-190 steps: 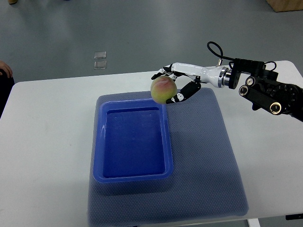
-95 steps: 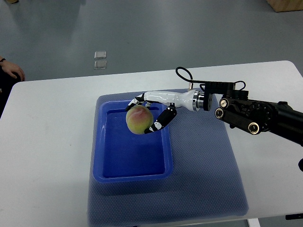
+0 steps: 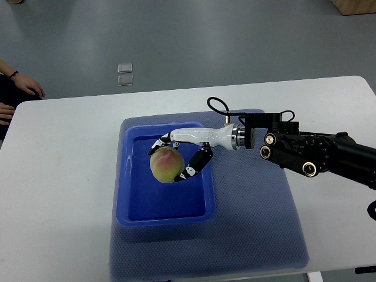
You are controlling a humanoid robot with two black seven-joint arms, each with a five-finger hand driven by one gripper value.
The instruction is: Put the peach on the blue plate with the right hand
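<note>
The peach (image 3: 165,165), yellow-green with a pink blush, is held in my right hand (image 3: 175,158), whose white and black fingers curl around it. Hand and peach hang over the middle of the blue plate (image 3: 127,197), a deep rectangular blue tray on the grey mat. Whether the peach touches the tray floor I cannot tell. My right arm (image 3: 305,153) reaches in from the right edge across the mat. The left arm is out of view.
A grey mat (image 3: 258,217) lies under the tray on the white table (image 3: 59,194). A person's hands (image 3: 23,88) show at the left edge, beyond the table's far corner. Two small clear squares (image 3: 124,74) lie on the floor behind.
My right hand has carried the peach left and toward me, from the tray's far right corner to over its middle, and lower. The person's hands have come further into view.
</note>
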